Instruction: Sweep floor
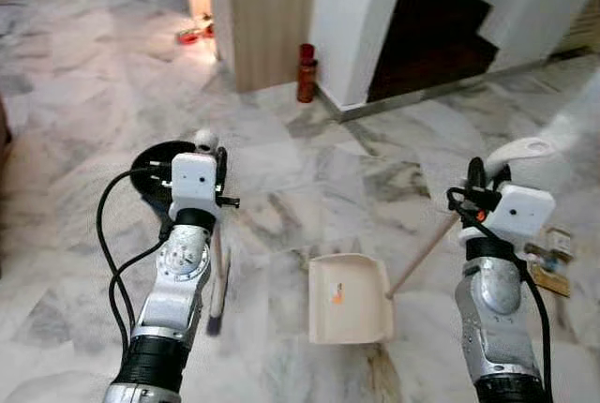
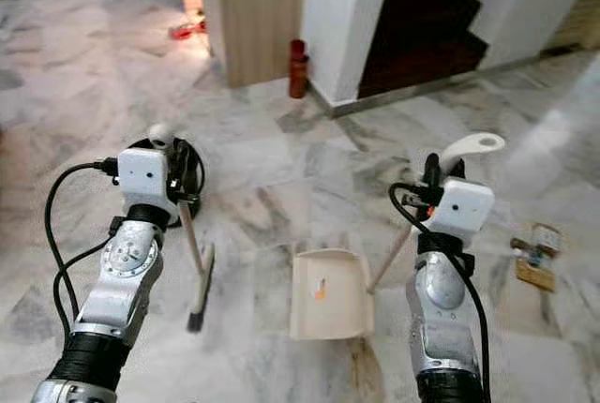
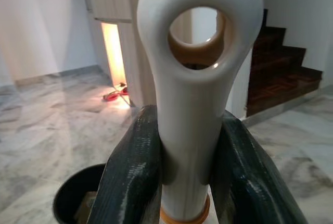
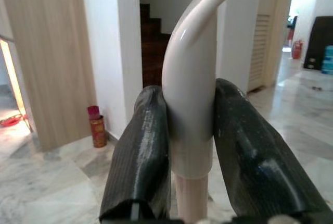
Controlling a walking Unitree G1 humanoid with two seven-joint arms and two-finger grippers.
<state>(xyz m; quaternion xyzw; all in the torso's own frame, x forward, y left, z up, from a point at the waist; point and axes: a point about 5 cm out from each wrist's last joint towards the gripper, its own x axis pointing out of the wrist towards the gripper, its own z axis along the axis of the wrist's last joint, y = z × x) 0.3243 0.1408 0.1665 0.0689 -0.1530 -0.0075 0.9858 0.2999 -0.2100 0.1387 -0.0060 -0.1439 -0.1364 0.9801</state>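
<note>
Plastic and light, both: my left end effector [image 3: 182, 182] is clamping the broom [image 2: 199, 276] handle, my right end effector [image 4: 190, 151] is pinching the dustpan [image 1: 349, 300] handle. Both are touching the marble floor [image 1: 281, 169], feeling stiff but slick, so I'm gripping just under the end loops.

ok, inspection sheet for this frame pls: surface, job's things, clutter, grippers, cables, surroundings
Surface: grey-veined marble floor, glossy.
Job's things: cream dustpan lying on the floor between the arms, an orange speck inside; brush with its head low by the floor; black bin behind the left arm.
Clutter: small packets on the floor at right; red items by the lit doorway.
Grippers: left gripper jaws shut on the brush handle; right gripper jaws shut on the dustpan handle.
Cables: black cable looping off the left arm.
Surroundings: wooden panel, red canister, dark stairs.
</note>
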